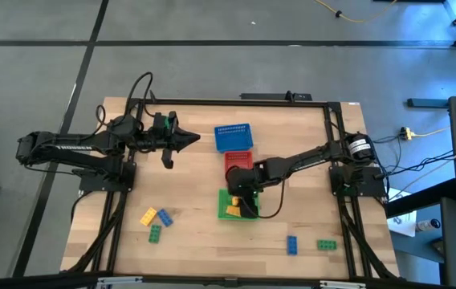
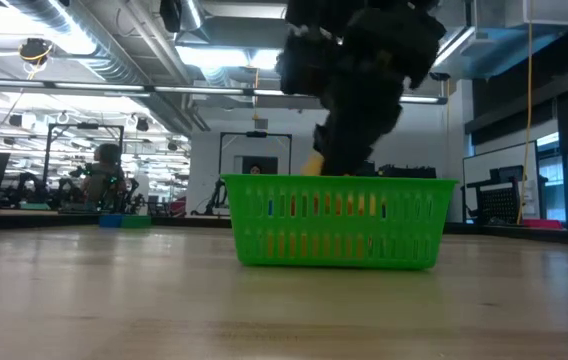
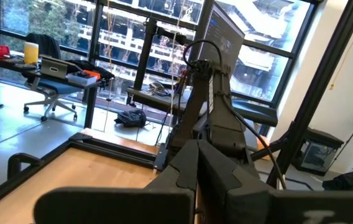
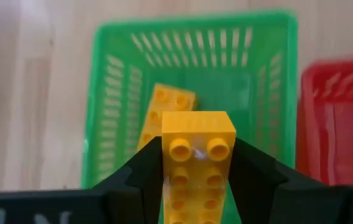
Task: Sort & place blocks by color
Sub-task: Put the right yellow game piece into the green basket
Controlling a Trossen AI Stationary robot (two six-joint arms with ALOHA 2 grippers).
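I have the right gripper (image 4: 195,180) clamped on a yellow block (image 4: 196,155) over the green basket (image 1: 226,210) at frame centre, one yellow block (image 4: 164,109) already inside, five blocks (image 1: 155,221) left on the table, left gripper (image 1: 188,140) clenched empty, upper left.

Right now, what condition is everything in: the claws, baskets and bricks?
Right claw: shut on a yellow brick, above the green basket.
Left claw: shut, empty, waiting.
Green basket: holds another yellow brick.
Red basket: contents unclear.
Blue basket: looks empty.
Loose bricks: lying on the table.
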